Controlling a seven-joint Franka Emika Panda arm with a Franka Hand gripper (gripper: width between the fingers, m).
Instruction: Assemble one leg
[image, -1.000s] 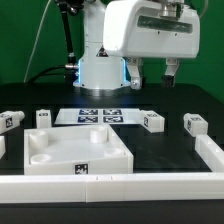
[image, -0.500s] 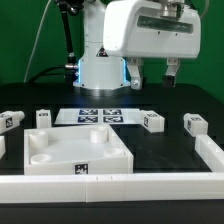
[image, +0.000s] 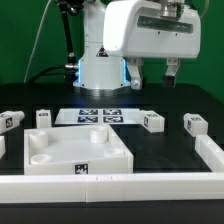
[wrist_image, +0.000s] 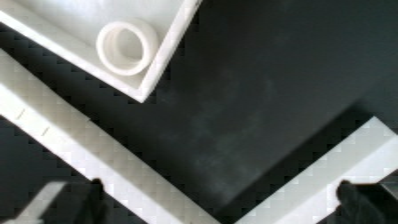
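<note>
Above the black table (image: 170, 150), we find the gripper (image: 153, 74) raised, its fingers (image: 172, 71) spread wide with nothing between them. A leg (image: 152, 121) lies on the table, just beside the marker board (image: 98, 116) on the exterior view's right, apart from the square socketed panel (image: 75, 150).

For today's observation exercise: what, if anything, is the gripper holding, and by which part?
Nothing is held: the gripper is open, with nothing between its fingers.
</note>
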